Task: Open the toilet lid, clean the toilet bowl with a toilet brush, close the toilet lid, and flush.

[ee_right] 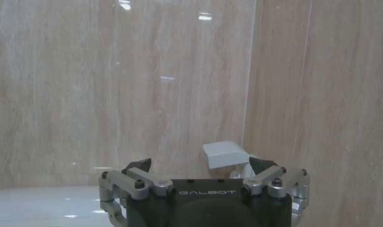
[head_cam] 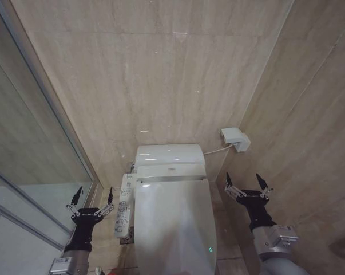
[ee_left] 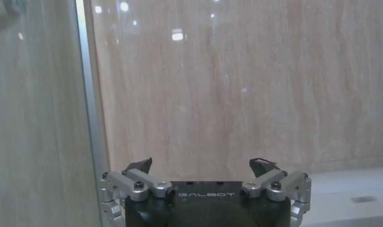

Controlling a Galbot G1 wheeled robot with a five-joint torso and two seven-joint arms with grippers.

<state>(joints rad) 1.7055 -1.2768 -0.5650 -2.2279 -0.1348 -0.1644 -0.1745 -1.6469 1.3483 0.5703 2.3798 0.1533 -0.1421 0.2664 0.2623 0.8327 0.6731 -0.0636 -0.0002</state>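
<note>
Toilet lid (head_cam: 172,226) shut flat over the toilet bowl (head_cam: 139,229) in the near centre, button panel (head_cam: 124,206) on its left side, left tool (head_cam: 91,199) released and empty left of it, right tool (head_cam: 248,183) released and empty to the right, white wall box (head_cam: 235,138) on the far right wall

The closed toilet lid (head_cam: 173,229) covers the toilet bowl, and its front end runs off the bottom edge of the head view. The markings on the button panel (head_cam: 123,207) are too small to read. In both wrist views, each claw's body is cut by the bottom edge, and the white wall box (ee_right: 225,154) sits partly behind the right claw (ee_right: 202,166).
</note>
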